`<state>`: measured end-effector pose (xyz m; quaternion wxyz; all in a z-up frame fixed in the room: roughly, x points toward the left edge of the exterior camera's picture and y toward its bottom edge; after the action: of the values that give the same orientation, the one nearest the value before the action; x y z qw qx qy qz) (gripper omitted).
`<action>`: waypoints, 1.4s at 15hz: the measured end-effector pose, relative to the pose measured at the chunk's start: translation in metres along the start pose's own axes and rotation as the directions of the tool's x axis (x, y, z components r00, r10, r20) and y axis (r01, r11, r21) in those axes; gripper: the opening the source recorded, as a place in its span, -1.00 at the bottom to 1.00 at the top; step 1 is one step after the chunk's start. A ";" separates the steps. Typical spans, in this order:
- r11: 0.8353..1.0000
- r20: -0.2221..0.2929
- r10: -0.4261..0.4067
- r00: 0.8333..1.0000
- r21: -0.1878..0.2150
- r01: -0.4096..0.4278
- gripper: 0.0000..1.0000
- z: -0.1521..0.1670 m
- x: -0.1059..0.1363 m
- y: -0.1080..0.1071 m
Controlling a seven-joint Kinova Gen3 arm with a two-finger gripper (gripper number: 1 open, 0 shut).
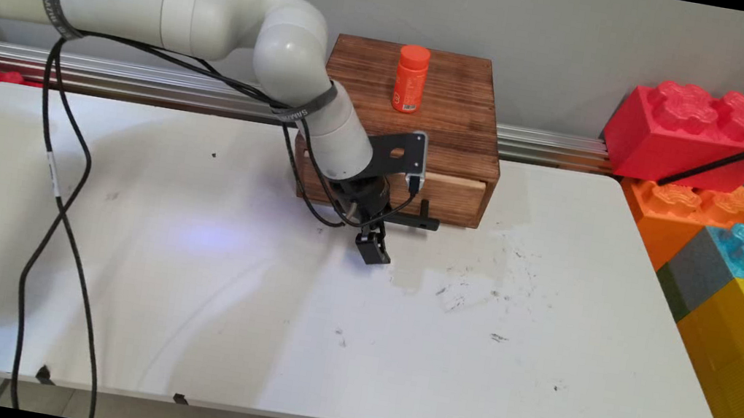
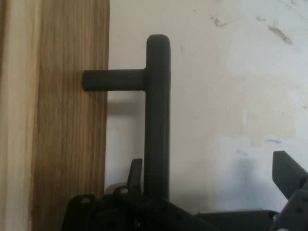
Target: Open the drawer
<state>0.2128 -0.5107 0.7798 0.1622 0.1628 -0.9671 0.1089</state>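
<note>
Two fingers [image 2: 288, 175] of the pincer [image 1: 374, 242] stand apart, clamped on nothing. The black handle [image 2: 158, 120] of a drawer [image 1: 451, 195] passes between them, close by one finger and well apart from the other. The handle is a straight bar held off the drawer's wooden front on short posts. It looks stiff and hard, probably smooth enough to slip under a loose hold, so the plain stretch of bar between the posts seems the firmest place to take it.

The drawer sits at the bottom of a brown wooden box [image 1: 415, 119] at the far edge of the desk [image 1: 506, 347], and a pale strip along its top suggests it stands slightly out. The box looks heavy and steady. An orange bottle [image 1: 411, 78] stands upright on the box's top; light and narrow, it could topple if the box is jolted.

Toward the near side the desk lies broad and bare, giving room to move. Big toy blocks [image 1: 693, 132] crowd the right edge.
</note>
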 end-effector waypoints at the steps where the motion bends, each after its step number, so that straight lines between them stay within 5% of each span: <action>1: 1.000 -0.001 0.000 1.000 -0.005 0.000 1.00 0.000 0.000 0.003; 11: 0.998 -0.023 0.000 1.000 -0.068 -0.002 1.00 -0.011 -0.005 0.053; 21: 0.996 -0.039 -0.014 0.999 -0.091 0.010 1.00 -0.026 -0.008 0.109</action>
<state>0.1890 -0.4009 0.7835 0.1891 0.1589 -0.9667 0.0671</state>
